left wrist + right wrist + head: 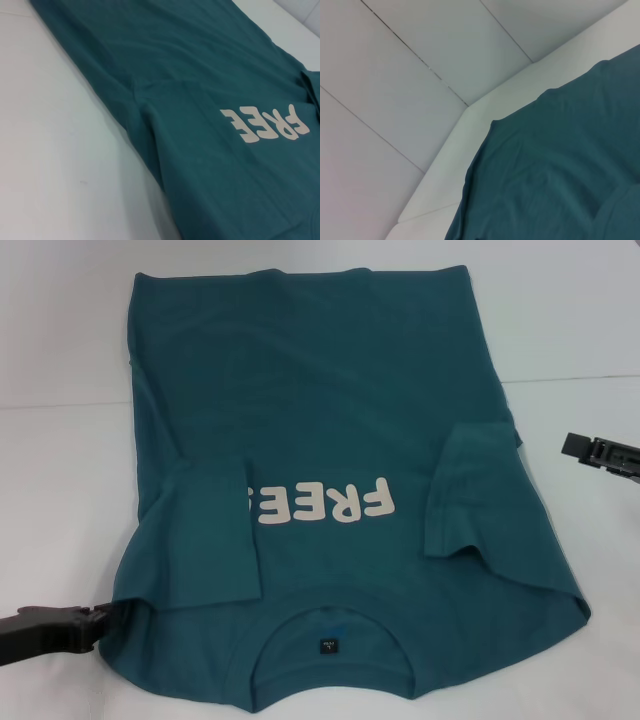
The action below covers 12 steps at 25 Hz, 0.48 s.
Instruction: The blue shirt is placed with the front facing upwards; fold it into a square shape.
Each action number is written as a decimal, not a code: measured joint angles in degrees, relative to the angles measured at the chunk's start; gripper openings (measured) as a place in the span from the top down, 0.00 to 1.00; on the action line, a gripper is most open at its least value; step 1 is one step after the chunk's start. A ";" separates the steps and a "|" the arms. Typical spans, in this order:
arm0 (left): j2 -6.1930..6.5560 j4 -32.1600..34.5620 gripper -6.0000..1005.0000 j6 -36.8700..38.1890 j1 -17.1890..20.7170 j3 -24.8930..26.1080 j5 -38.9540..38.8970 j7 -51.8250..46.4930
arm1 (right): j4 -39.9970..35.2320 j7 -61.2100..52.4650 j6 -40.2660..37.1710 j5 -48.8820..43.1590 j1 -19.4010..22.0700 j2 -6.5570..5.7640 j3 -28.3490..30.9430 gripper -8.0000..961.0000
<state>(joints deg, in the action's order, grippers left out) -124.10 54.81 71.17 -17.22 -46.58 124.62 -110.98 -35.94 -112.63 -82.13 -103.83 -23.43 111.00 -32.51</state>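
The blue shirt (pixel 320 440) lies flat on the white table (pixel 60 490), front up, with its collar (pixel 330 640) nearest me and the hem far away. Both sleeves are folded inward over the chest. The left one (pixel 200 540) covers the end of the cream "FREE" lettering (pixel 325 502); the right one (pixel 475 490) lies beside it. My left gripper (pixel 98 625) sits at the near left, its tip against the shirt's shoulder edge. My right gripper (pixel 580 448) hovers off the shirt's right side, apart from the cloth. The left wrist view shows the shirt (pixel 200 100) and lettering (pixel 265 125).
Bare white tabletop (pixel 50 150) runs along the shirt's left side. In the right wrist view, the shirt's far part (pixel 560 165) ends near the table's far edge (pixel 470 130), with pale panelled wall (pixel 395 75) beyond.
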 joint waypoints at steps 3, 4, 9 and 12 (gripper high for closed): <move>0.00 -0.02 0.92 0.34 -0.07 0.01 0.01 -0.49 | 0.02 -0.93 -0.80 -0.18 -0.12 -0.50 0.00 0.30; 0.00 -0.01 0.93 0.57 -0.08 0.01 0.01 -0.59 | -0.10 -1.43 -1.35 -0.23 -0.16 -0.68 0.00 0.30; 0.02 1.54 0.95 2.94 -0.12 0.19 0.01 -1.60 | -0.42 -3.59 -4.64 -0.27 0.02 -2.44 -0.41 0.30; 0.11 1.99 0.95 3.81 -0.37 0.33 0.09 -2.01 | -0.42 -5.28 -6.76 -0.31 0.16 -3.88 -0.49 0.30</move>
<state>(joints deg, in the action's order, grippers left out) -123.99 56.80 74.98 -17.59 -46.25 124.71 -112.99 -36.36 -117.91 -88.89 -104.14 -23.27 107.12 -33.01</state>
